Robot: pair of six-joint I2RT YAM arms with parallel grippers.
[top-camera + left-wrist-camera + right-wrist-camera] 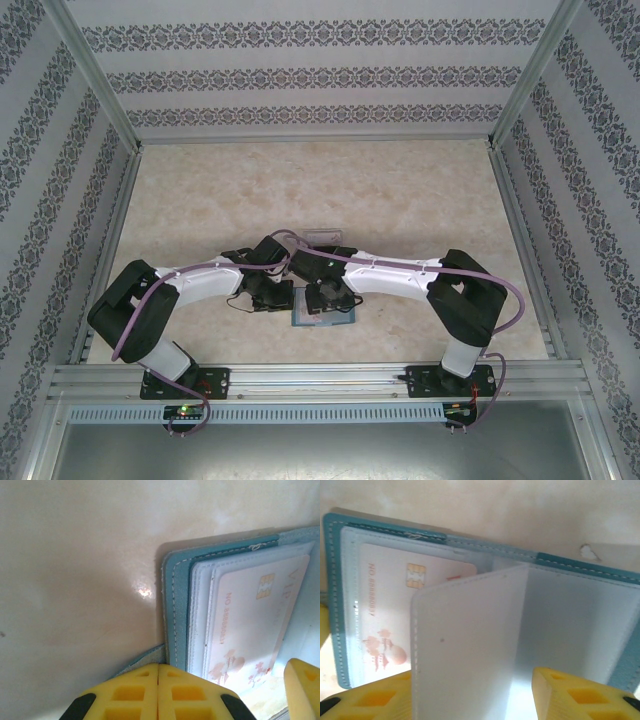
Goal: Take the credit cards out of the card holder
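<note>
card holder (176, 610) lying open | pale credit card (250, 625) tucked inside it | left gripper (158, 690) closed together at its edge | right gripper (465, 695) apart, astride its raised leaf (465, 630)

From where I stand, the top camera sits high above and behind the arm bases (185, 382), tilted down and forward. It has the bases at 6 o'clock and the back wall (320, 75) at 12, and takes in the whole table (400, 200) from afar. The open card holder (322, 316) lies just below centre.

The left wrist camera looks down from very close. The left gripper (158, 672) is at 6 o'clock, bare tabletop runs from 9 to 12, and the holder's edge is at 3.

The right wrist camera hangs equally close over the holder, with the right gripper (470, 682) at 6.

Both wrist views share the pale chip card (250, 625), which sits at 9 o'clock for the right camera.
</note>
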